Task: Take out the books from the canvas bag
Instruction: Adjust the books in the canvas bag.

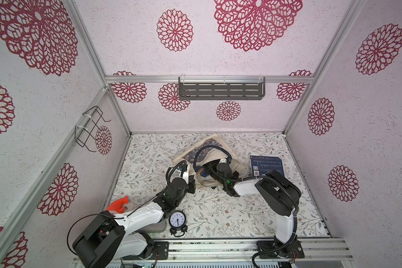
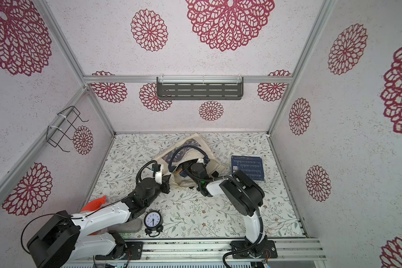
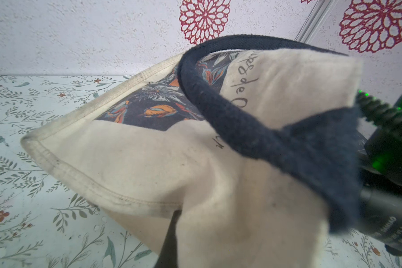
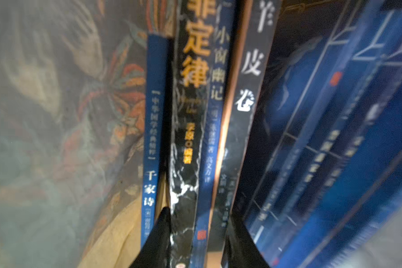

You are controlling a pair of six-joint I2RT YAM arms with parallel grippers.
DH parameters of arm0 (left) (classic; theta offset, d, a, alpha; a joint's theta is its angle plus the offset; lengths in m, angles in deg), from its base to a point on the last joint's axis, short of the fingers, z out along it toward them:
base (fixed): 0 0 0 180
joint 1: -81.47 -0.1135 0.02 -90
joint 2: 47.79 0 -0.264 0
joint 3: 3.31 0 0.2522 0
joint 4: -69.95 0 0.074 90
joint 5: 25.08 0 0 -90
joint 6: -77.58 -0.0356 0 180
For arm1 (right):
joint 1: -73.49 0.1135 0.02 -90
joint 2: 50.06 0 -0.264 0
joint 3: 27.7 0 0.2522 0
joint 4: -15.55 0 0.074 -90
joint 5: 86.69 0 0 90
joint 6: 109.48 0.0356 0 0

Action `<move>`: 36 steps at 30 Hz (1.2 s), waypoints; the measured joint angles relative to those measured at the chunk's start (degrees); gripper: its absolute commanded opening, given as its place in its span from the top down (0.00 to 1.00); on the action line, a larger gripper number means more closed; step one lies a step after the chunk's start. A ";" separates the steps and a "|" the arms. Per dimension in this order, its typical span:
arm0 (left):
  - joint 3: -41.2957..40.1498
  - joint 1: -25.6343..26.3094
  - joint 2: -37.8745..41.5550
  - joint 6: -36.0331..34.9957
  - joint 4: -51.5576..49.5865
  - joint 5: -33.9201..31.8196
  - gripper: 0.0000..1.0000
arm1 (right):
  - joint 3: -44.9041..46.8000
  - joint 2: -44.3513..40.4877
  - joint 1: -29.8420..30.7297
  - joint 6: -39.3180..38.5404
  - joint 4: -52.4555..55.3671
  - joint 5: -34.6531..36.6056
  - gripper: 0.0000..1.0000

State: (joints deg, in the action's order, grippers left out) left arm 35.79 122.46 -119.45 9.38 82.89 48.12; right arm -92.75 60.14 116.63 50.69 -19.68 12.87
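Cream cloth of the canvas bag lies slumped at the back middle of the floral table, its mouth turned toward the arms and a navy handle looping over it. The books are mostly inside, standing spine-out. The right wrist view shows a blue spine, a black marbled spine with gold characters, a navy spine, a dark spine with white characters and a navy cover.

The right gripper reaches into the bag's mouth. Its black fingers stand either side of the black-and-gold and navy spines, but I cannot tell whether they press them. The left gripper is pinched closed on the bag's near left edge, and the cloth drapes from it.

One navy book lies flat on the table just right of the bag, its near edge under the right arm's elbow.

Bare table shows between the two arms at the front, and between the flat book and the right wall. An alarm clock stands at the front edge beside the left arm.
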 measured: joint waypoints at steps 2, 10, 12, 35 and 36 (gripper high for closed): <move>0.00 0.11 -0.02 -0.15 -0.22 -0.02 1.00 | 2.45 -2.75 -0.11 0.26 0.55 -0.13 0.79; 0.72 0.15 -0.55 -0.26 -1.01 -0.28 1.00 | 11.02 -16.44 -0.17 -0.09 6.95 0.81 0.56; 0.87 0.17 -0.79 -0.28 -0.98 -0.31 1.00 | 11.69 -17.77 -0.24 -0.76 7.19 0.94 0.49; 1.40 0.33 -0.87 -0.33 -2.16 -0.20 1.00 | 16.76 -23.63 -3.43 -3.69 6.93 -1.29 0.39; 1.40 0.33 -0.87 -0.33 -2.16 -0.20 1.00 | 16.94 -23.58 -3.61 -3.69 6.84 -1.42 0.39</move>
State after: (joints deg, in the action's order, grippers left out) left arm 37.19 122.79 -120.32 9.05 80.72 47.92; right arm -75.81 36.55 113.02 47.00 -12.84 11.45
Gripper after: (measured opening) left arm 0.081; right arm 0.613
